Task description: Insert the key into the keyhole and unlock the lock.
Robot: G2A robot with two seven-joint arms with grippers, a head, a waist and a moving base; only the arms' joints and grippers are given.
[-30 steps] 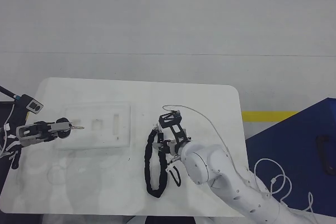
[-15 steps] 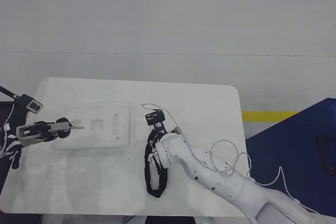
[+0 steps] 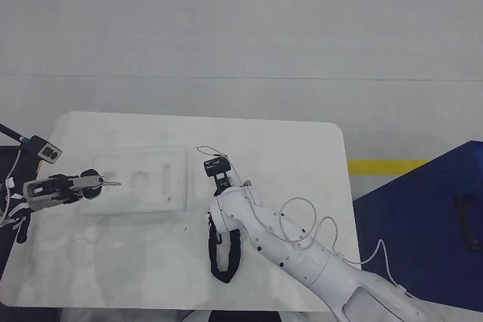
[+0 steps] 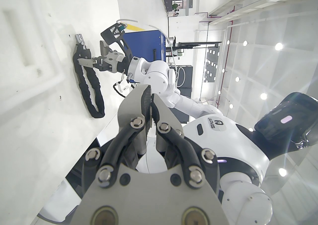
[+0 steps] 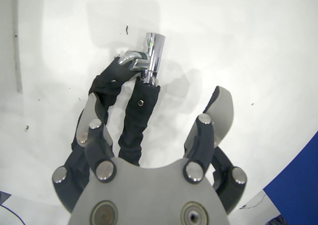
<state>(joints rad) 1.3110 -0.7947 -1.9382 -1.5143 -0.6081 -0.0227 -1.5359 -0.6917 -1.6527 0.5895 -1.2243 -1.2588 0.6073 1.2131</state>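
Observation:
A black fabric-sleeved chain lock (image 3: pixel 223 270) lies in a loop near the table's middle, its chrome lock cylinder (image 5: pixel 154 52) at the far end. My right gripper (image 5: pixel 156 98) hangs open just above it, one finger (image 5: pixel 92 109) over the outer strand and the other finger (image 5: pixel 221 105) over bare table. From the left wrist view the right gripper (image 4: pixel 84 61) sits at the chain (image 4: pixel 90 89), just below the cylinder (image 4: pixel 80 38). My left gripper (image 3: pixel 97 183) is at the table's left side, shut on the small key (image 3: pixel 110 183), whose thin edge (image 4: pixel 150 98) shows between the pads.
A white foam tray (image 3: pixel 179 201) with shallow recesses lies between the two grippers. The table's front edge (image 3: pixel 105 304) is close to the chain's near end. A blue box (image 3: pixel 435 217) stands off the table's right side.
My right arm has swung left over the chain lock, its wrist now above the lock's upper end. The left arm and key have not moved.

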